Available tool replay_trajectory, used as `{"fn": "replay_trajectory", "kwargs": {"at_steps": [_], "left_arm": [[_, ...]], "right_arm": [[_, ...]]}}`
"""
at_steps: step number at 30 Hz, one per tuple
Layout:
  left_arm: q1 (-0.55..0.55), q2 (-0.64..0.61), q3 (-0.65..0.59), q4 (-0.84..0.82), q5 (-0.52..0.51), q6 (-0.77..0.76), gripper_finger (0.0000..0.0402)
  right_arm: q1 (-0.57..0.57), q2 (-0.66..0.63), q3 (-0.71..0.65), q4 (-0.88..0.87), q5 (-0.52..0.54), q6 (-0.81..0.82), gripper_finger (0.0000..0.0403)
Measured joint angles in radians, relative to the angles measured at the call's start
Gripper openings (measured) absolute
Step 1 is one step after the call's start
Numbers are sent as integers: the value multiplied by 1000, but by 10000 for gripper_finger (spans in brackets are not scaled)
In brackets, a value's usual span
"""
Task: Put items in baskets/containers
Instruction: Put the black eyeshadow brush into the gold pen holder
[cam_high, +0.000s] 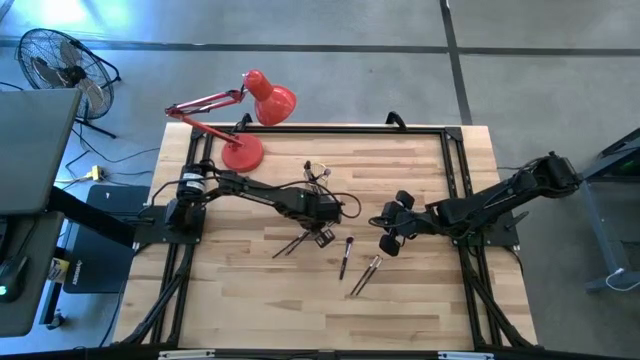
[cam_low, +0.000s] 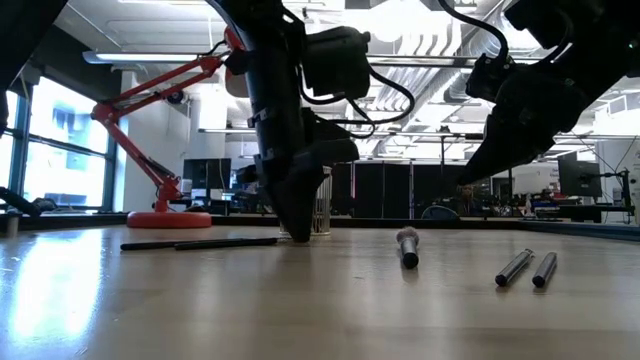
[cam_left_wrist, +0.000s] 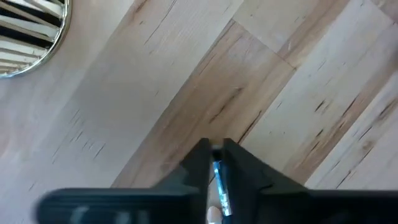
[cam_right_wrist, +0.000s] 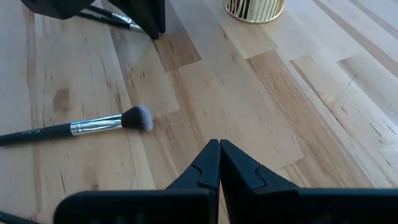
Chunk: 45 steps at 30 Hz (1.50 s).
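Lying nearest the low camera, two loose brushes (cam_low: 528, 267) are sitting on the table (cam_high: 420, 300). Going left to right: the left gripper (cam_left_wrist: 215, 163) is pinching a brush (cam_left_wrist: 219, 186) right at its fingertips, down at the wood near the see-through cup (cam_low: 318, 210). Such a shallow hold could let it swivel or drop while lifting. Further right another brush (cam_right_wrist: 81, 127) is waiting, and the right gripper (cam_right_wrist: 219, 163) is hovering with jaws shut, empty.

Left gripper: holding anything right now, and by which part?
Yes. The left gripper has its fingers closed on a brush, pinching its shiny metal section. The right gripper is shut and empty.
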<state>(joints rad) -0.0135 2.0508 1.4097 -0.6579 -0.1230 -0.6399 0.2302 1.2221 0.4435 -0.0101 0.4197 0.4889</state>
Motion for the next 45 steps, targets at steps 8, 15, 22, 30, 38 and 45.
{"fn": "replay_trajectory", "kwargs": {"at_steps": [8,15,22,30,38,45], "left_arm": [[0,2,0,3,-12,-23,3],[3,3,8,0,62,-12,1],[-20,12,75,38,-28,116,0],[-19,-88,2,215,-42,238,0],[1,-283,-249,496,-47,243,0],[41,-448,-533,1066,-68,263,0]], "right_arm": [[0,0,0,0,0,0,2],[0,0,0,0,0,0,5],[0,0,0,0,-4,0,3],[0,0,0,-11,-11,4,5],[2,1,0,-21,-11,11,3],[2,3,-1,-14,-9,10,4]]}}
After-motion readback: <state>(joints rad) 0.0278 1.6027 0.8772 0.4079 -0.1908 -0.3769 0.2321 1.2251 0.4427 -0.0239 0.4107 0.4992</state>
